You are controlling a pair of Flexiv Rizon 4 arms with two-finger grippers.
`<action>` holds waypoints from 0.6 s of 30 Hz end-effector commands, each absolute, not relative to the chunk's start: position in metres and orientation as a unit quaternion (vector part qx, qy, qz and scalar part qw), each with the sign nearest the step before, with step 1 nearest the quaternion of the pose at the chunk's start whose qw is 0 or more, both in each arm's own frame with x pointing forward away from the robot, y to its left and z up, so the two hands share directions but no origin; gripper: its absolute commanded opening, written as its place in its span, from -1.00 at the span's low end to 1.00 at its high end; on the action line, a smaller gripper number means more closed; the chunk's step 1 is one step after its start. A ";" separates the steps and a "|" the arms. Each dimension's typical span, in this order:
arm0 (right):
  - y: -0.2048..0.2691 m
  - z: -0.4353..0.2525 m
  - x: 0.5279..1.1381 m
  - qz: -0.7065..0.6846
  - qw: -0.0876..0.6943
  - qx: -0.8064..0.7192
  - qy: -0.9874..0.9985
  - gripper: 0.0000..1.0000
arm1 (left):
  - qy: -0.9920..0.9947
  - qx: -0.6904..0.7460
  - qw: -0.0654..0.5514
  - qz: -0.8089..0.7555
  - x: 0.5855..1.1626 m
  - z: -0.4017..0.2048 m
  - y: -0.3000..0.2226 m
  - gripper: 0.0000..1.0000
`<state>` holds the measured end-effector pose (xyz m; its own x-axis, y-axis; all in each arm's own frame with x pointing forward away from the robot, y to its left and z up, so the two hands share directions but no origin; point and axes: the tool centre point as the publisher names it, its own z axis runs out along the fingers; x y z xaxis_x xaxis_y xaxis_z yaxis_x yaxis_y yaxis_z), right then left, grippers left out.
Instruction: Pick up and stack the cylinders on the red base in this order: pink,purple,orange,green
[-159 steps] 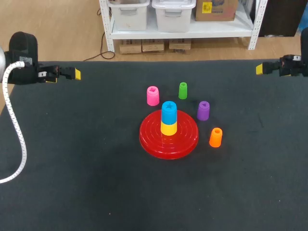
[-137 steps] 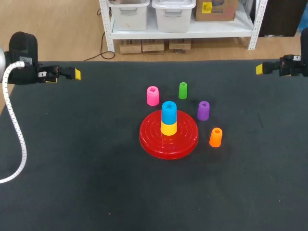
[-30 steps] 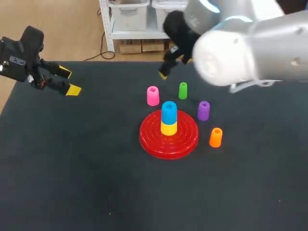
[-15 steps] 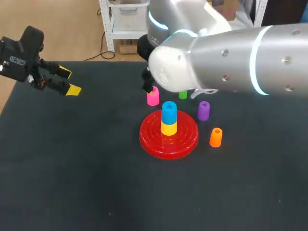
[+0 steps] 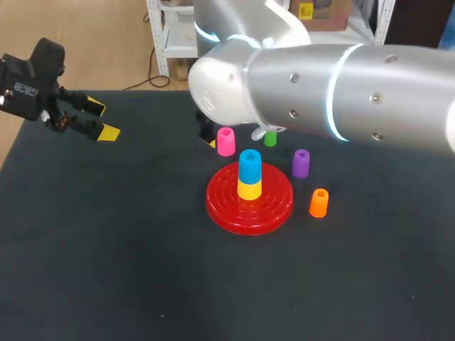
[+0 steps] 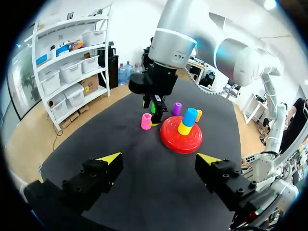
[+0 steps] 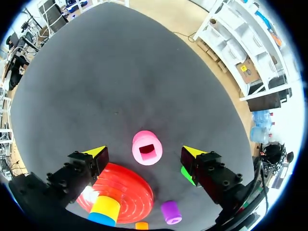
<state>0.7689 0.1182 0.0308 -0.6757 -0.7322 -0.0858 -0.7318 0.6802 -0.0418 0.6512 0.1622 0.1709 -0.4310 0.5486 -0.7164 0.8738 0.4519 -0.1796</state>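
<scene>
Dark table (image 7: 120,72) carries the pink cylinder (image 7: 147,147) standing upright just beside the red base (image 7: 126,186), straight ahead of your right pincer (image 7: 144,152), which is wide open and holds nothing; it looks small, light, hard and smooth, so pinch its round sides near the middle.
</scene>
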 end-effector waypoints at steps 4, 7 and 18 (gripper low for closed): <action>0.120 0.028 0.772 0.004 0.041 -0.392 0.919 1.00 | 0.798 0.446 0.295 -0.277 0.652 0.170 0.163 1.00; 0.121 0.026 0.774 0.004 0.038 -0.387 0.921 0.76 | 0.798 0.446 0.295 -0.277 0.652 0.170 0.163 1.00; 0.119 0.017 0.778 -0.006 0.029 -0.377 0.926 -0.46 | 0.798 0.446 0.295 -0.277 0.652 0.170 0.163 1.00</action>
<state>0.7757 0.1180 0.0177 -0.7109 -0.7011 -0.0561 -0.7002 0.7129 -0.0370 0.6512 0.1620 0.1710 -0.4311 0.5489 -0.7162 0.8738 0.4519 -0.1796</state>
